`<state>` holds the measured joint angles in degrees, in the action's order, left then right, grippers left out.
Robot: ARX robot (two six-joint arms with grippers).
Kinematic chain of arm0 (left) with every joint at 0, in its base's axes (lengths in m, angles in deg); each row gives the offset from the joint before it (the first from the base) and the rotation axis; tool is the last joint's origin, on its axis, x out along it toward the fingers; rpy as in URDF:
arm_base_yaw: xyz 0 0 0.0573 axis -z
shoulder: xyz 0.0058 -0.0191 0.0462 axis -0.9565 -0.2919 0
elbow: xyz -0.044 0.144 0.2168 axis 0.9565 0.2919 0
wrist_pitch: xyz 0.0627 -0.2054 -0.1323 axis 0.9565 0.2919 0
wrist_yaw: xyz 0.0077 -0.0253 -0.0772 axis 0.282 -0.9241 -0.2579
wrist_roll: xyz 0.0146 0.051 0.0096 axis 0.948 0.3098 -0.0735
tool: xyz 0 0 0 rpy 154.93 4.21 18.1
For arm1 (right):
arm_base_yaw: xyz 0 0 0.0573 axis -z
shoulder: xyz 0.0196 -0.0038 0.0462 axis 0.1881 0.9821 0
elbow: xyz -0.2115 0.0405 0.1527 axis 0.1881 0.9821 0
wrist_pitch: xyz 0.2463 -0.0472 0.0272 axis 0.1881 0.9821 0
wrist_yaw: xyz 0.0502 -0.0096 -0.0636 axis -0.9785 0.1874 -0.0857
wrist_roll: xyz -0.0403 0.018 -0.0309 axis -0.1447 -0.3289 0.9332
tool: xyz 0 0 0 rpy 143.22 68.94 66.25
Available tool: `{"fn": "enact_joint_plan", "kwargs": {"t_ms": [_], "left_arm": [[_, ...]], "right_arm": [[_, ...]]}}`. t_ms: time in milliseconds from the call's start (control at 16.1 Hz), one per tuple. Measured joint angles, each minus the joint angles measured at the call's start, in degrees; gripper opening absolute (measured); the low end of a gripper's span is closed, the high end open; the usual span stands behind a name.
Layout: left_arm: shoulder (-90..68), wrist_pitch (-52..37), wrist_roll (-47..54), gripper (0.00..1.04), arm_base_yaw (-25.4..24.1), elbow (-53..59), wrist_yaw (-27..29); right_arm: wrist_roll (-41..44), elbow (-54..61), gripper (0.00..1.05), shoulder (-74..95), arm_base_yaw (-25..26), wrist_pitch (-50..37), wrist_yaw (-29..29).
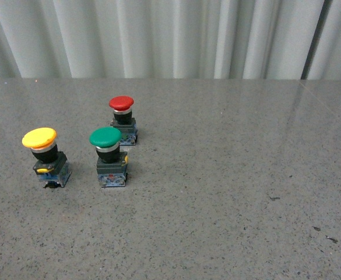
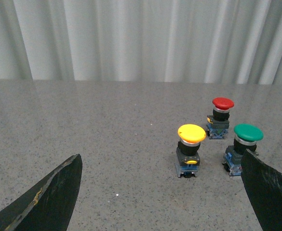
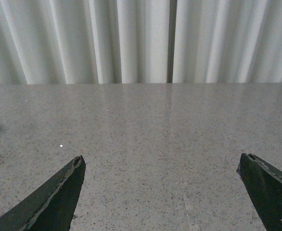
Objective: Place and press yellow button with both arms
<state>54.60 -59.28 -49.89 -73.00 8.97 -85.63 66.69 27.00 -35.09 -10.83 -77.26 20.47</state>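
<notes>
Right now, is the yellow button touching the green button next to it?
Apart. The front view shows bare tabletop between the yellow button and the green button, at both bases and caps; the left wrist view shows the gap too.

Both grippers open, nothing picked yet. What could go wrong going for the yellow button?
1. The green button stands close beside the yellow button; the wide-open left gripper could knock it.
2. The yellow button's wide cap sits on a small base, so an off-centre press may tip it.
</notes>
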Motion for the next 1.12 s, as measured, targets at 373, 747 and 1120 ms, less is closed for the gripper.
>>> {"fn": "enact_joint_plan", "kwargs": {"t_ms": [373,747,1120], "left_arm": [[0.0,0.0,0.0,0.98,0.0,0.0,0.0],[0.0,0.0,0.0,0.98,0.0,0.0,0.0],[0.0,0.0,0.0,0.98,0.0,0.0,0.0]], "right_arm": [[0.0,0.0,0.98,0.0,0.0,0.0,0.0],[0.0,0.0,0.98,0.0,0.0,0.0,0.0],[0.0,0.0,0.98,0.0,0.0,0.0,0.0]]}}
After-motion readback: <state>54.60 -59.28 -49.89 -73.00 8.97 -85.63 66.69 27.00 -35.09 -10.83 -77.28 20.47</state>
